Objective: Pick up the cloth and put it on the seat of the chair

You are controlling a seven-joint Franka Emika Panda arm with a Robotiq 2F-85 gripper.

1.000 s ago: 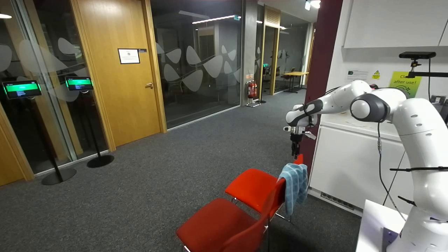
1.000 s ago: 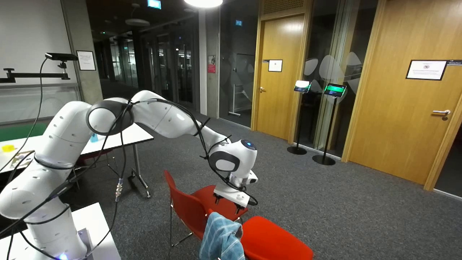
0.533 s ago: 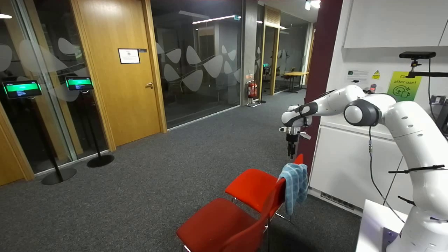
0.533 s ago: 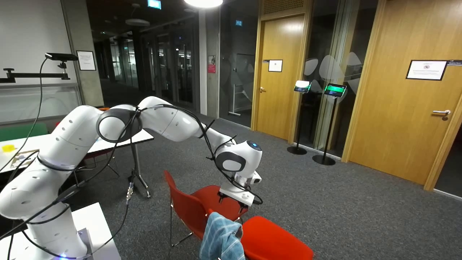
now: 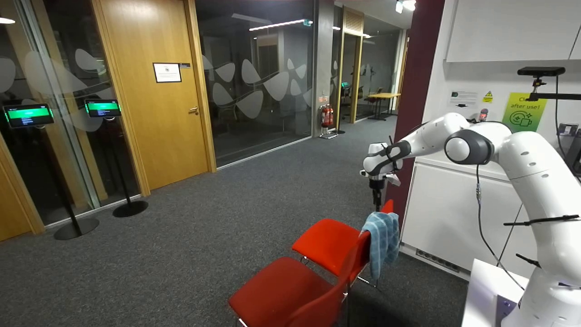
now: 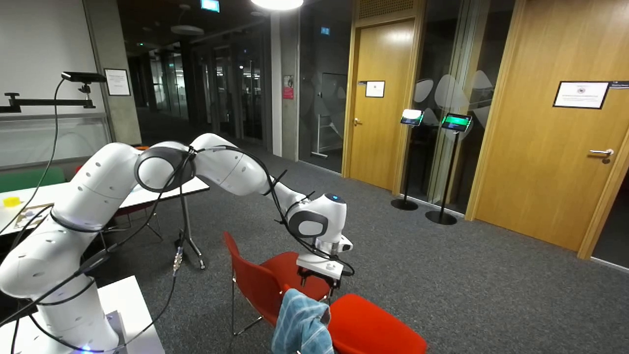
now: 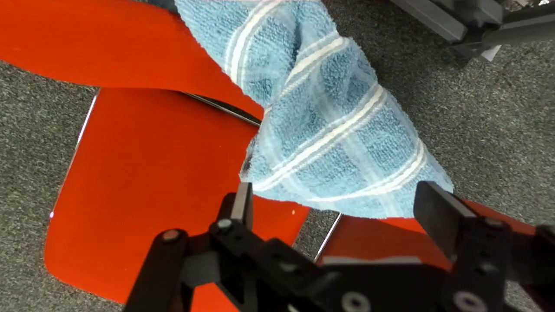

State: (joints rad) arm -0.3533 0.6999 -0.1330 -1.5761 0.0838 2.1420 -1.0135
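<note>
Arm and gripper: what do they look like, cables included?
The arm is white and rounded, with dark grey joint bands and a blue light at the wrist. Black cables run along it and black ties ring it. The gripper is mostly black, its two blocky fingers edged lighter grey.

Cloth (image 7: pixel 321 130) cropped at wrist view's top; door notice (image 5: pixel 167 72) illegible

A lamp (image 6: pixel 277 4) burns out to white; the corridor (image 6: pixel 162 118) beyond is dim. Soft glare sits high on the doors (image 6: pixel 383 137); shadow darkens the carpet (image 5: pixel 399 299) behind the chairs (image 5: pixel 327 245). In the wrist view the cloth (image 7: pixel 334 134) is bright and crisp, the claw (image 7: pixel 338 199) dark and slightly out of focus.
</note>
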